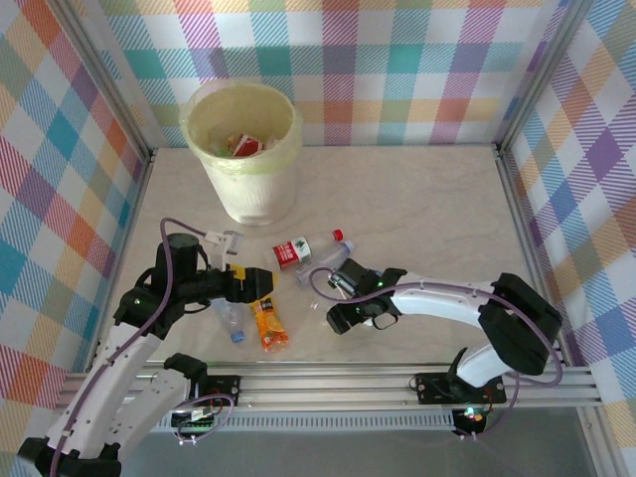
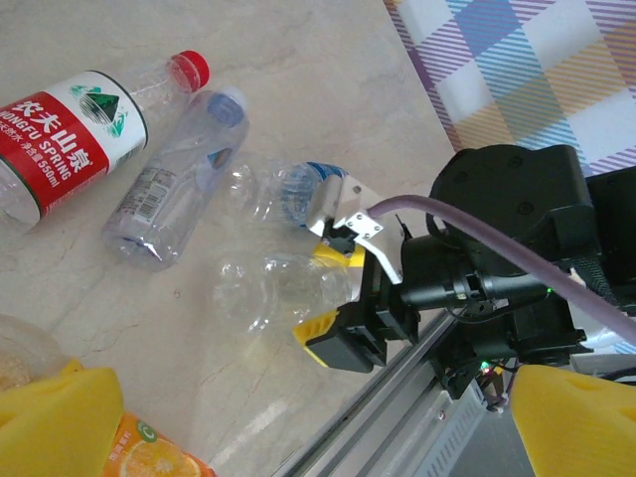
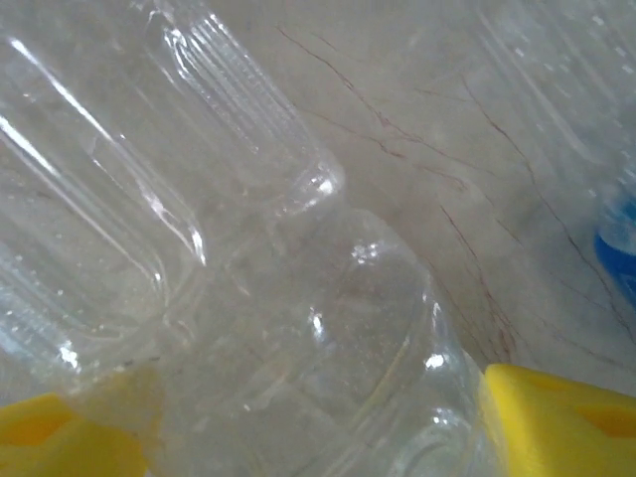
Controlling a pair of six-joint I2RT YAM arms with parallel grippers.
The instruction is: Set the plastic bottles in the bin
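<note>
Only a few plastic bottles (image 1: 245, 145) are in the round pale-yellow plastic bin (image 1: 253, 194), upper left; several lie mid-table, left gripper (image 1: 256, 285) spread wide, right gripper (image 2: 333, 298) straddling a clear bottle (image 3: 328, 378), can't tell if squeezing

White arm links (image 1: 437, 295), black joints, purple cables (image 1: 164, 260); left hand (image 2: 318, 427) fingers (image 2: 60, 417) yellow.

Bottles (image 2: 169, 199) were clear glossy plastic, crinkled, with shiny printed labels. Bin (image 1: 248, 189), upper left, looked translucent matt plastic. Bench (image 1: 437, 209) was smooth, marble-patterned, faintly glossy. Walls (image 1: 60, 199) looked checked cloth. Bottom rail (image 1: 348, 383) was brushed metal.
</note>
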